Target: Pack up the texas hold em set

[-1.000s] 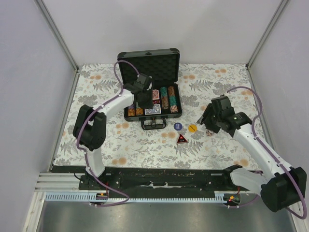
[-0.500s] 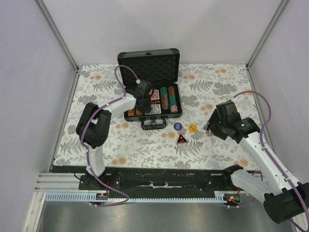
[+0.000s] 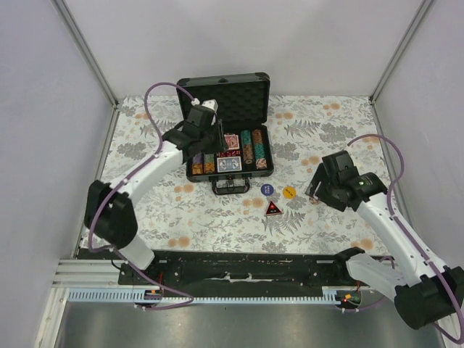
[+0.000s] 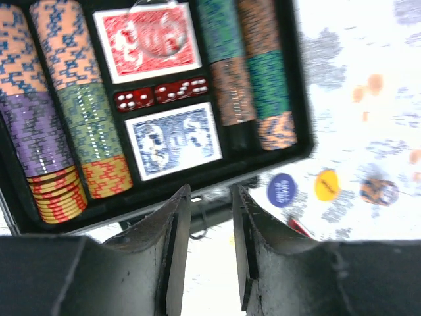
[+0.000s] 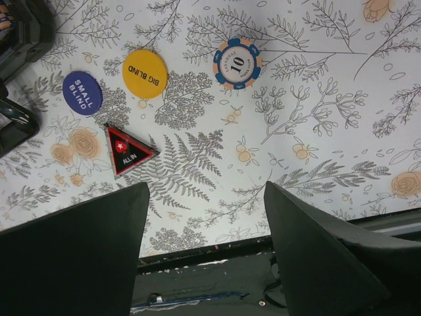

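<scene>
Mid-pack, gathering strays. Inside the case: chips, cards, dice. Beyond its front right corner: one chip, three buttons. Above the case, left gripper narrowly parted, empty. Over the strays, right gripper spread wide, empty. Next: descend squarely onto the chip.

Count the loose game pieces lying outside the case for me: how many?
4: a blue small-blind button, a yellow big-blind button beside it, a triangular all-in marker nearer the arms, and a 10 chip off to the right. More could hide under the arms.
</scene>
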### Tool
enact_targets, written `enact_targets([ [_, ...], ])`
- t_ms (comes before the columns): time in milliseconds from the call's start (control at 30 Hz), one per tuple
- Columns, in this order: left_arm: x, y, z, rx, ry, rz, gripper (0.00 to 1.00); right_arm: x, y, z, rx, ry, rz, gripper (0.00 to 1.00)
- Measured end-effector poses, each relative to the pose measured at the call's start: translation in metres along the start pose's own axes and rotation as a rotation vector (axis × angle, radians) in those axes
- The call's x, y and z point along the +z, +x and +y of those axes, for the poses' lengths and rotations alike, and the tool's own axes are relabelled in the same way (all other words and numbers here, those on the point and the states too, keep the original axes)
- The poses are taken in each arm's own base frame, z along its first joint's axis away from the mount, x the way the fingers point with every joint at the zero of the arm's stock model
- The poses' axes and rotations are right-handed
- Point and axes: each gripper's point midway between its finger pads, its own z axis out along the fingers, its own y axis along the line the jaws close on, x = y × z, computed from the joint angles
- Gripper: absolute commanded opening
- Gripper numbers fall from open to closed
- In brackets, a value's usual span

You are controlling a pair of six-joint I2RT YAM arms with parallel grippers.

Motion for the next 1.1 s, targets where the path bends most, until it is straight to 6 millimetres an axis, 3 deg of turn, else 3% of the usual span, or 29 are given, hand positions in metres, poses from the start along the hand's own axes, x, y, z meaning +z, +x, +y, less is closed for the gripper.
enact_targets([
  [167,-0.061,-0.027,-0.031,-0.003,0.163,-0.093,0.5,0.02,0.001,0.008,-0.06,0.01,0.043,0.89],
  [300,-0.09,-0.027,-0.04,-0.003,0.239,-0.12,0.57,0.033,0.011,0.025,-0.147,-0.011,0.071,0.93],
  [500,-0.103,0.001,-0.03,-0.017,0.25,-0.089,0.69,0.061,0.045,0.053,-0.305,0.022,0.148,0.98],
  [667,-0.12,0.009,-0.019,-0.032,0.234,-0.119,0.8,0.085,0.064,0.071,-0.373,0.073,0.167,0.98],
  [900,-0.156,0.002,-0.008,-0.037,0.215,-0.216,0.83,0.101,0.066,0.108,-0.372,0.074,0.142,0.98],
  [1100,-0.156,0.019,0.011,-0.044,0.161,-0.221,0.83,0.107,0.066,0.112,-0.293,0.102,0.122,0.98],
])
